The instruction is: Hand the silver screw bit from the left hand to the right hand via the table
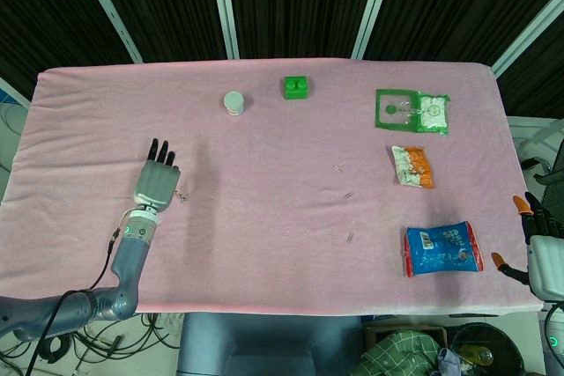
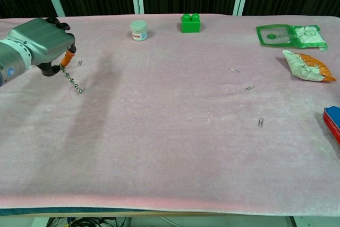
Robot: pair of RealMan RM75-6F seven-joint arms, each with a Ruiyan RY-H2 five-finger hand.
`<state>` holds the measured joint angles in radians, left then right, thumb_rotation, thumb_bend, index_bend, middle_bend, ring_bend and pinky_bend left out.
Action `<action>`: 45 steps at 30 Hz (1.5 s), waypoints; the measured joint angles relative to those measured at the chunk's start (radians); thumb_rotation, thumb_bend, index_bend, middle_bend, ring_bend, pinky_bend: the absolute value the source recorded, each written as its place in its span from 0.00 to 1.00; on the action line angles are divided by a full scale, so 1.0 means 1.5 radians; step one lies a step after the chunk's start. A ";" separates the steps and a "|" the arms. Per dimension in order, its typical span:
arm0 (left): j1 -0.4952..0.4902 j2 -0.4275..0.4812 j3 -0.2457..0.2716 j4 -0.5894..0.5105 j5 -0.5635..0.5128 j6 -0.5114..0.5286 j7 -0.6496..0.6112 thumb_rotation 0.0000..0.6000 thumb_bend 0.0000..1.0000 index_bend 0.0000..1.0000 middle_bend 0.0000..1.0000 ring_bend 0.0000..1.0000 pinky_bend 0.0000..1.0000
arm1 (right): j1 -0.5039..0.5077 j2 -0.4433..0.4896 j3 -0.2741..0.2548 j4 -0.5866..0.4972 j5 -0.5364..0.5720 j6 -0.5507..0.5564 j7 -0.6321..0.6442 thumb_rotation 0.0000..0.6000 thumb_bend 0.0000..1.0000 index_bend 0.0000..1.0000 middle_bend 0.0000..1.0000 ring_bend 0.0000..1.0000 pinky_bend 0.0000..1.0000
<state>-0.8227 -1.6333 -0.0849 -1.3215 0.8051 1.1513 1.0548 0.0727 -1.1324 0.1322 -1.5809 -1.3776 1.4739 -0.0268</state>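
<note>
Your left hand [image 2: 40, 45] pinches the silver screw bit [image 2: 73, 82] at its upper end, over the left part of the pink table cloth [image 2: 170, 147]; the bit slants down, its tip at or just above the cloth (you cannot tell which). Your right hand [image 1: 545, 257] sits off the table's right edge, fingers spread and holding nothing, just beside the blue snack packet [image 1: 442, 248]. A white jar [image 2: 138, 30] and green brick [image 2: 190, 23] stand at the far side.

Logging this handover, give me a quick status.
Left hand pinches silver screw bit, tip near the cloth. Right hand open at table edge. Paper clips scattered mid-table.
</note>
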 measured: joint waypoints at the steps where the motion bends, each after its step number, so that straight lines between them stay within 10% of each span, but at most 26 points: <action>1: 0.000 0.000 -0.001 0.000 0.001 0.000 -0.001 1.00 0.44 0.58 0.20 0.00 0.00 | 0.000 0.000 0.000 0.000 0.000 0.001 0.000 1.00 0.12 0.00 0.00 0.10 0.22; 24: -0.020 0.043 -0.051 0.102 -0.030 -0.054 -0.019 1.00 0.44 0.57 0.20 0.00 0.00 | 0.001 -0.005 0.000 -0.004 0.003 0.001 -0.021 1.00 0.12 0.00 0.00 0.10 0.22; 45: -0.072 -0.077 -0.070 0.355 0.018 -0.145 -0.084 1.00 0.44 0.57 0.20 0.00 0.00 | -0.001 -0.003 0.008 0.006 0.017 -0.002 -0.001 1.00 0.12 0.00 0.00 0.10 0.22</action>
<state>-0.9310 -1.7494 -0.1896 -0.7891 0.8326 0.9335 0.9287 0.0709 -1.1373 0.1443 -1.5727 -1.3519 1.4711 -0.0290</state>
